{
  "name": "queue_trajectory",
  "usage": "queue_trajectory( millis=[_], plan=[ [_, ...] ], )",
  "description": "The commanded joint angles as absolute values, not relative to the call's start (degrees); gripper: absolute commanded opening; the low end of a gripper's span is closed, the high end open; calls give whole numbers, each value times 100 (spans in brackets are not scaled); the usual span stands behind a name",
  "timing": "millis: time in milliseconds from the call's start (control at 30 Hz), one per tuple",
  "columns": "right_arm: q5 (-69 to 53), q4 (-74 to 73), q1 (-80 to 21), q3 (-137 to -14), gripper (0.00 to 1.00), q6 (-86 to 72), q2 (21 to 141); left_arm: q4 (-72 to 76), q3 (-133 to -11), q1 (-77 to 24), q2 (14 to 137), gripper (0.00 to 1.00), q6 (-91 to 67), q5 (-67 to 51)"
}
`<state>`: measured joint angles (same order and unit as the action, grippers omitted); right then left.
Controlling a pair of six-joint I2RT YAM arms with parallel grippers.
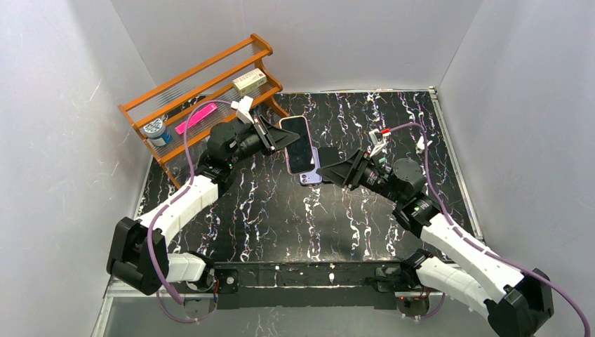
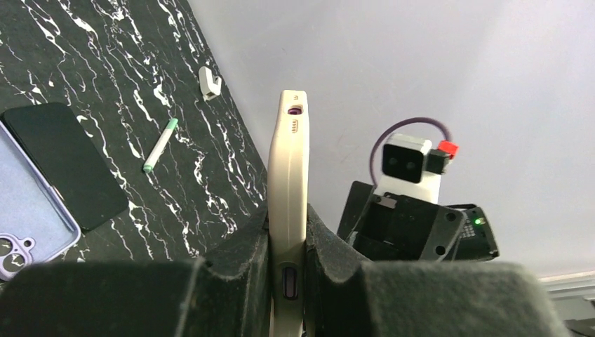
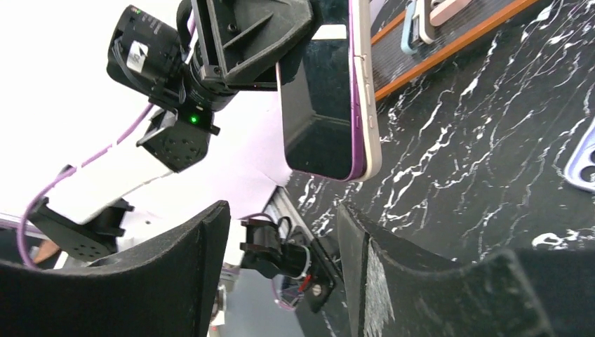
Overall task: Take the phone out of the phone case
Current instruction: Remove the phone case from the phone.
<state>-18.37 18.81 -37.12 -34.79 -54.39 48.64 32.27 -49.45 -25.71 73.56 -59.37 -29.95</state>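
Observation:
My left gripper (image 1: 279, 137) is shut on a phone (image 1: 298, 144) and holds it up off the table. In the left wrist view the cream phone case (image 2: 288, 161) stands edge-on, pinched between the two pads of my left gripper (image 2: 288, 235). The right wrist view shows the phone's dark screen (image 3: 319, 91), its purple rim and the cream case edge (image 3: 373, 105). My right gripper (image 3: 281, 232) is open just below the phone's lower end, apart from it, with nothing between its fingers. From the top it (image 1: 330, 170) sits right of the phone.
A lavender case (image 2: 31, 210) with a black slab (image 2: 67, 165) beside it lies on the marble table (image 1: 281, 217) under the held phone. A green-white pen (image 2: 160, 144) and a white clip (image 2: 209, 81) lie nearby. A wooden rack (image 1: 203, 74) with a box (image 1: 249, 81) stands back left.

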Motion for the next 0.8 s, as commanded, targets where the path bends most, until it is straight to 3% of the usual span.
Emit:
queue_trajectory(
  millis=[0, 500, 767],
  plan=[
    [-1886, 2875, -3709, -3355, 64, -6410, 5029, 3765, -4964, -2593, 6946, 0, -6317, -2819],
    [-1984, 3662, -3711, -3256, 51, -6936, 5478, 4211, -4799, -2636, 6855, 0, -6843, -2778],
    [-1963, 3964, -3710, -3296, 49, -7018, 5655, 4290, -4799, -2696, 6785, 0, -6936, -2893]
  ],
)
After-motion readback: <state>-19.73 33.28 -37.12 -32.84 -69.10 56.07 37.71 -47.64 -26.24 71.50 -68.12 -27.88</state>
